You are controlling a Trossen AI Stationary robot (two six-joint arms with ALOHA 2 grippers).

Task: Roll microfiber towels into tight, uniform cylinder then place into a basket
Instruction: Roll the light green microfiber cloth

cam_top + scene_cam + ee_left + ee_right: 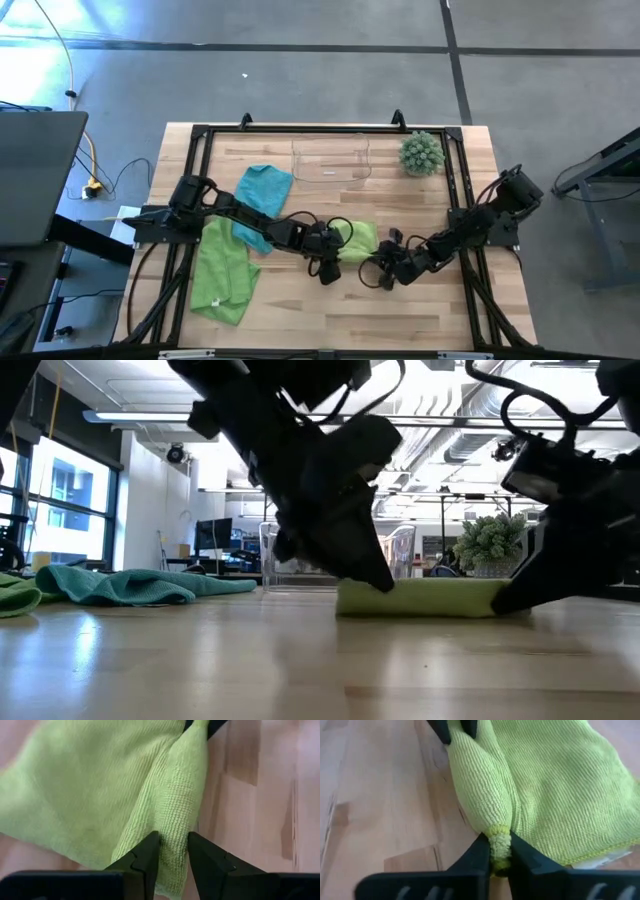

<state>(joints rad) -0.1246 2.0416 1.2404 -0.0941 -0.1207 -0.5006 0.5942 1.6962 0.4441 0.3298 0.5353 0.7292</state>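
A lime green towel lies mid-table, partly rolled: a short roll along one edge, the remainder flat on the wood. My left gripper is shut on the roll's left end and my right gripper on its right end. A second lime green towel lies spread at the table's left. A teal towel lies crumpled beyond it. The clear basket stands at the far edge. My left gripper pinches the roll's left end between its two fingers. The fingers slant down and lie along the roll. The roll rests on the table. My right gripper pinches the bunched tip of the roll's right end between its two fingers. It comes from the table's right, along the roll. The roll lies on the table.
A spiky green plant ball sits at the far right next to the basket. A black frame runs around the table's edges. Bare wood lies toward the near edge.
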